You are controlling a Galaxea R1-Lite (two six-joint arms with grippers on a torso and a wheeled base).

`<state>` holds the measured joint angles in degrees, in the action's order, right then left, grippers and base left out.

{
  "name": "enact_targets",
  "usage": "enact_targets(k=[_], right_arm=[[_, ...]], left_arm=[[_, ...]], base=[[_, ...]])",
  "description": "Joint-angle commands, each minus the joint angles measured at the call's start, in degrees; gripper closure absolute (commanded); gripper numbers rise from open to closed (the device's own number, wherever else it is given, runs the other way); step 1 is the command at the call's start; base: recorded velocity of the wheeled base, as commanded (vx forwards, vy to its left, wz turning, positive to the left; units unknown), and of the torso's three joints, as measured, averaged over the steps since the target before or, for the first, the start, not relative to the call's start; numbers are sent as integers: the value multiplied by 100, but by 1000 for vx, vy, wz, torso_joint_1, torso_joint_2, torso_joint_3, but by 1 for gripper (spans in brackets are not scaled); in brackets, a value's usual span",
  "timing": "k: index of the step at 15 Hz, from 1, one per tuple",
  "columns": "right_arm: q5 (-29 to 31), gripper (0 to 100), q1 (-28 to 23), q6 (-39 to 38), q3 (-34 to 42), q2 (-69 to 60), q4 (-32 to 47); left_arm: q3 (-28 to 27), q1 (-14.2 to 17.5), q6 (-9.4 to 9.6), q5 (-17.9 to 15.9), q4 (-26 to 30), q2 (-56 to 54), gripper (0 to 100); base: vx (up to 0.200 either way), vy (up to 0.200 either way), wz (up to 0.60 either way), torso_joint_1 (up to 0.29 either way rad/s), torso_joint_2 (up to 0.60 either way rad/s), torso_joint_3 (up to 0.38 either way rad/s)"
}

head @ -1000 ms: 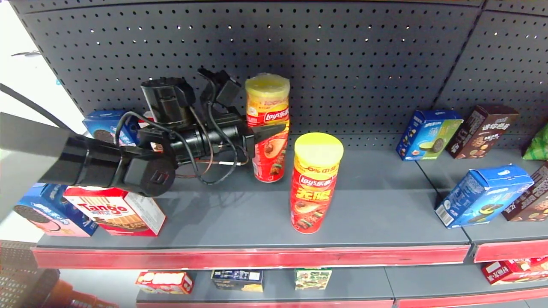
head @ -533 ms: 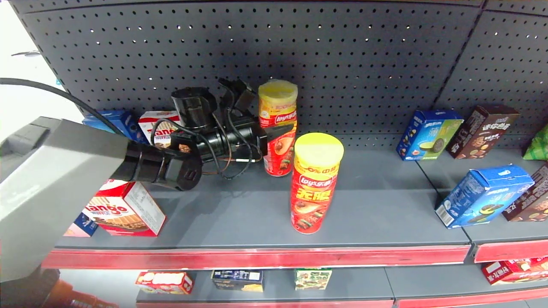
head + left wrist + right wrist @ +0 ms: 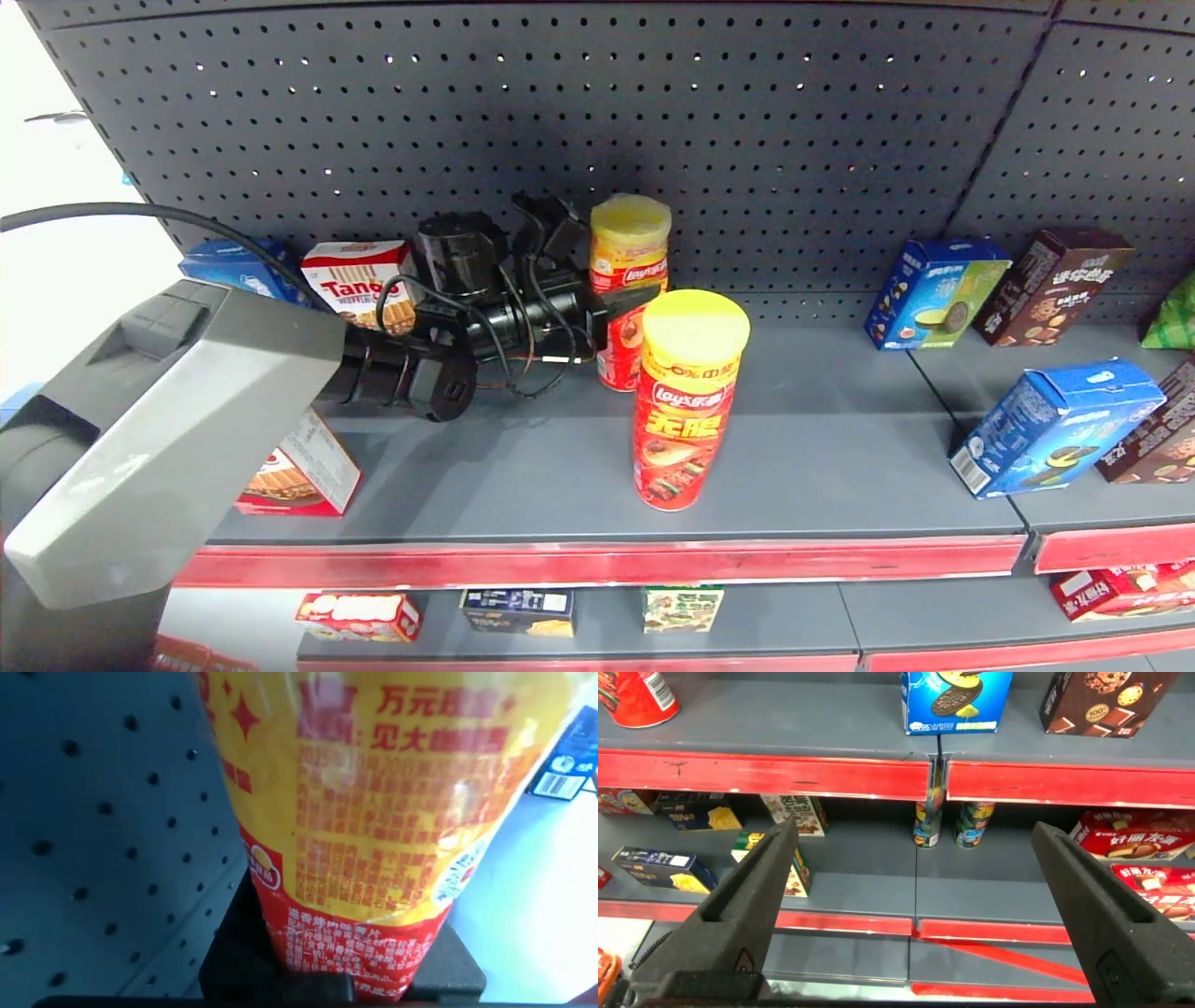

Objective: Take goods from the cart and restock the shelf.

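Chip can [image 3: 632, 245] upright near shelf [image 3: 840, 448] back, pinched mid-body between left fingers [image 3: 624, 299], right fingers [image 3: 738, 915] spread

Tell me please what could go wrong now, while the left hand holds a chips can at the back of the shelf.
1. The held can is tall; whether its base rests on the shelf is unclear, so releasing now may tip it.
2. The front can stands close beside the left hand; pulling back could knock it over.
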<state>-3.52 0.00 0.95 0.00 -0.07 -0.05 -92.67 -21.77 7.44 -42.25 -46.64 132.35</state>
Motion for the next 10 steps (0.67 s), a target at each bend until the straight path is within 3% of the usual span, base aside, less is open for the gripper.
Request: enact_targets(k=[1, 6, 7, 10], right_arm=[[1, 0, 0, 2, 0, 7, -4], [-8, 0, 0, 2, 0, 7, -4], [1, 0, 0, 2, 0, 7, 5], [1, 0, 0, 2, 0, 7, -4]], left_arm=[[-23, -20, 3, -2, -3, 54, 100], [-102, -46, 39, -11, -12, 177, 100], [-119, -46, 30, -2, -12, 177, 0], [-32, 33, 39, 50, 6, 124, 0]], base=[[0, 0, 0, 0, 0, 0], [0, 0, 0, 0, 0, 0], [0, 0, 0, 0, 0, 0], [0, 0, 0, 0, 0, 0]])
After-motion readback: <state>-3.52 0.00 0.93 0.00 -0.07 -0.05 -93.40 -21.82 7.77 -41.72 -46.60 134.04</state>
